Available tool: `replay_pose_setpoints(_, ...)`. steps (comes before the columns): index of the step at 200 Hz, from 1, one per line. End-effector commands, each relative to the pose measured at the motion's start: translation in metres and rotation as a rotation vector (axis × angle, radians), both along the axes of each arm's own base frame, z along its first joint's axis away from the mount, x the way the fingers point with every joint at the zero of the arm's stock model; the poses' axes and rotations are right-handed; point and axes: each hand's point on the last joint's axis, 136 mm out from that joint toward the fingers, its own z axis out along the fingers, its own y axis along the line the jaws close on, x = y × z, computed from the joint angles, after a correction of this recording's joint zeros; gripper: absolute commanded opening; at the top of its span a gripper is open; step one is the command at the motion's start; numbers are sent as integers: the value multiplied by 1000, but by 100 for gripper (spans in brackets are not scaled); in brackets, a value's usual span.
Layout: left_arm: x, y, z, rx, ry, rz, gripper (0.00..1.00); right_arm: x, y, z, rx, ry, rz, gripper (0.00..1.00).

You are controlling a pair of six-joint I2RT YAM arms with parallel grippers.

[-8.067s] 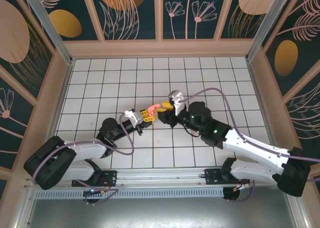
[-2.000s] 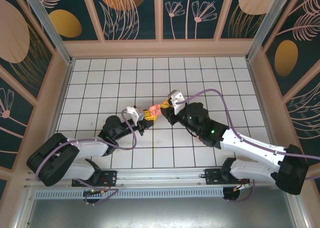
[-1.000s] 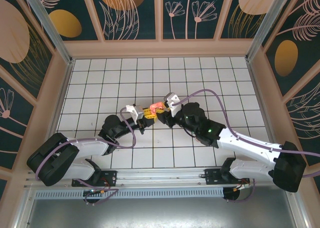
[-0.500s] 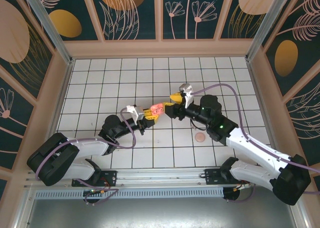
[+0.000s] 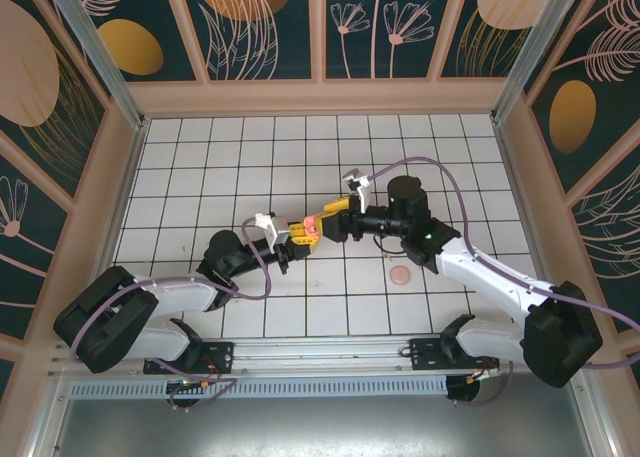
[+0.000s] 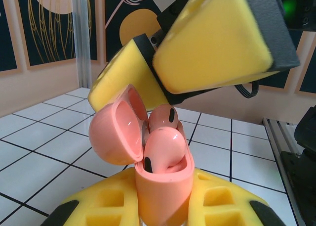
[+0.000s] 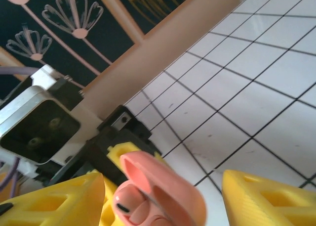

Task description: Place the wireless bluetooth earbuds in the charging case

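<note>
Left gripper (image 5: 296,236) clamps the open charging case (image 6: 163,186).
Both earbuds (image 6: 165,146) sit in it (lid tipped back); right gripper (image 5: 327,220) hovers close by, fingers spread wide.

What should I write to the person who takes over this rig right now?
Left gripper: shut on the coral rounded plastic charging case, lid open.
Right gripper: open, fingers either side of the case.
Two salmon-pink plastic earbuds sit in the case; how deep, I cannot tell.
Left to do: check seating, close lid.
A pale pink round pod lies on the tiled floor.
</note>
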Motion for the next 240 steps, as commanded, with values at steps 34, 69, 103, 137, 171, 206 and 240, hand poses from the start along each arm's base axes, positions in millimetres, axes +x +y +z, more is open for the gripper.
replay_pose_setpoints(34, 2, 1, 14, -16, -54, 22, 14, -31, -2, 43, 141, -103, 142, 55)
replay_pose_setpoints(69, 4, 0, 11, -8, -44, 24, 14, -39, -14, 47, 158, -132, 112, 51)
replay_pose_setpoints(103, 18, -2, 2, 14, 26, 70, 14, -3, -35, 31, 102, -77, -137, 51)
replay_pose_setpoints(137, 39, -6, -21, 65, 236, 135, 14, 68, -95, -30, -113, 145, -649, 49)
replay_pose_setpoints(171, 47, -14, -70, 156, 550, 159, 15, 78, -112, -60, -165, 234, -765, 48)
replay_pose_setpoints(206, 48, -31, -91, 94, 830, 117, 14, 76, -119, -74, -183, 258, -796, 48)
replay_pose_setpoints(240, 61, -38, -118, 90, 1036, 181, 13, 69, -120, -84, -171, 277, -786, 49)
